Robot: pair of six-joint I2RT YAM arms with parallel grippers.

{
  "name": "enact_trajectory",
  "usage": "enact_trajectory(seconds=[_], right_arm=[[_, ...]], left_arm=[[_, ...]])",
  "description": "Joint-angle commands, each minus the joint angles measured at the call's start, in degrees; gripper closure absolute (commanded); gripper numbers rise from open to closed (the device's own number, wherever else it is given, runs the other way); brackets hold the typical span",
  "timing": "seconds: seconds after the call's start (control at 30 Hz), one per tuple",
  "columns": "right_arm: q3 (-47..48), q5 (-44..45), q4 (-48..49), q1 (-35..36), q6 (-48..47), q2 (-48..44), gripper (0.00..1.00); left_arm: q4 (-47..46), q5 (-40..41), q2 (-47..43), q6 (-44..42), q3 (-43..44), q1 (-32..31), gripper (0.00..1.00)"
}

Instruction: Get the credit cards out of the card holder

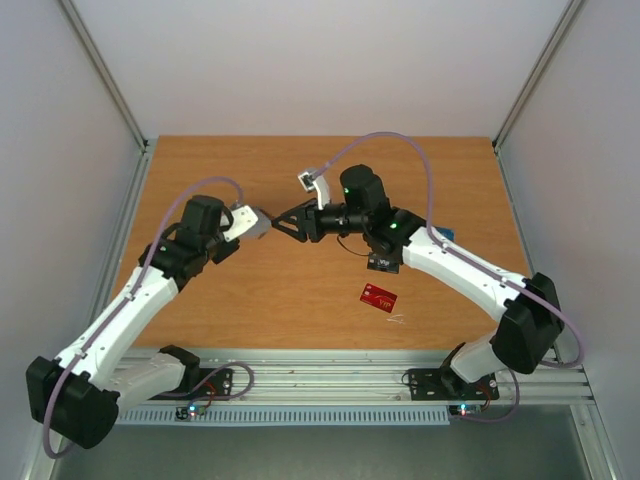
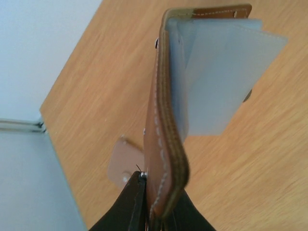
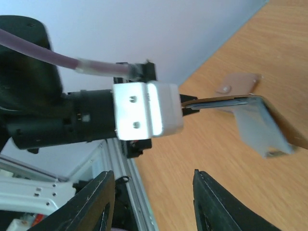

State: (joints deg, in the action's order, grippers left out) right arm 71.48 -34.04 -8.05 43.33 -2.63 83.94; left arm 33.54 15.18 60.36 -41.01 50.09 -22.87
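blue card point(image 1: 449, 234) mostly hidden behind right arm point(image 1: 470, 270), black card point(image 1: 384, 264) partly too. left gripper point(image 2: 156, 207) clamped on card holder point(image 2: 163, 120) edge; right gripper point(image 3: 154, 178) half open, empty.

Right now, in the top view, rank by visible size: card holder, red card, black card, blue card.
1-2. card holder, lifted nearer the camera, and red card: too alike to rank
3. black card, partly under the right arm
4. blue card, only a corner shows

Left gripper point(image 2: 158, 202) pinching the brown card holder point(image 2: 163, 115) by its edge, pale pockets point(image 2: 216, 82) fanned open, tab point(image 2: 124, 161) dangling, wooden table point(image 2: 96, 96) behind.
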Motion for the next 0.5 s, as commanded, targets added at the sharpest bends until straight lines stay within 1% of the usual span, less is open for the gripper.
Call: enact_trajectory(seconds=[0.0, 0.03, 0.13, 0.2, 0.27, 0.37, 0.43, 0.47], right_arm=[[-0.5, -4.0, 13.7, 1.2, 9.0, 3.4, 0.54], [-0.7, -4.6, 15.0, 1.4, 10.0, 4.2, 0.55], [-0.9, -6.3, 17.5, 1.5, 11.9, 6.4, 0.57], [-0.4, -6.3, 16.7, 1.5, 11.4, 6.9, 0.57], [0.0, -5.7, 15.1, 1.4, 10.0, 6.6, 0.57], [-0.4, -4.8, 11.8, -0.2, 7.2, 4.1, 0.57], [-2.3, -6.3, 11.6, -3.3, 7.0, 0.5, 0.57], [-3.4, -8.5, 13.0, -5.2, 7.3, -1.4, 0.58]], left_arm=[[9.2, -13.3, -0.4, 18.2, 7.3, -0.3, 1.0], [10.1, -16.1, -0.4, 22.1, 8.2, -0.2, 1.0], [10.7, -22.4, -0.7, 30.2, 9.8, -0.1, 1.0], [9.6, -27.8, -1.3, 34.2, 10.0, 0.3, 1.0], [7.4, -35.2, -2.3, 38.6, 10.0, 1.0, 1.0], [0.7, -45.7, -5.5, 46.8, 8.1, 2.1, 1.0], [-6.4, -49.3, -9.0, 50.1, 5.4, 2.1, 1.0], [-10.3, -50.4, -10.8, 50.7, 3.9, 2.1, 1.0]])
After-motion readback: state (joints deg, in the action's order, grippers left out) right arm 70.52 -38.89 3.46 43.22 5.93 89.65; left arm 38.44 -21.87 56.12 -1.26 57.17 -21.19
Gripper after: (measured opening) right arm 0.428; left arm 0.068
